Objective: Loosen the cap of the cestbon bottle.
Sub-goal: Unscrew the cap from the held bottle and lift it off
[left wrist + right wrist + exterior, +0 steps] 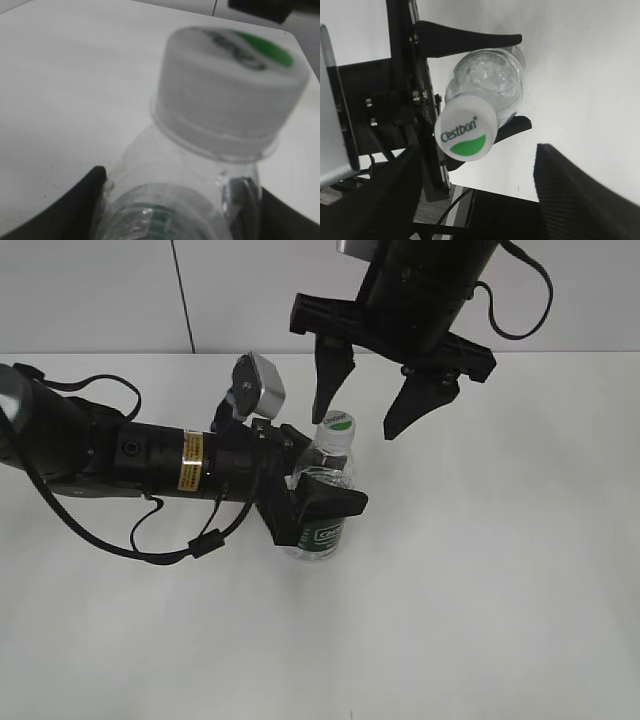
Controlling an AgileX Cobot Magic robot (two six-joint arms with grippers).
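The cestbon bottle (322, 502) stands upright on the white table, clear with a dark green label low on its body. Its white cap (336, 425) with a green half-disc sits on the neck. My left gripper (318, 498) is shut on the bottle's body, one finger on each side; the left wrist view shows the cap (231, 95) and the bottle (185, 200) between the fingers. My right gripper (362, 412) hangs open above the cap, its fingertips on either side without touching. The right wrist view looks down on the cap (466, 134) and the bottle (490, 80).
The white table (500, 580) spreads around the bottle. The left arm (120, 455) lies across the table's left half with looping black cables (170, 545). A pale wall (100, 290) rises behind the table's far edge.
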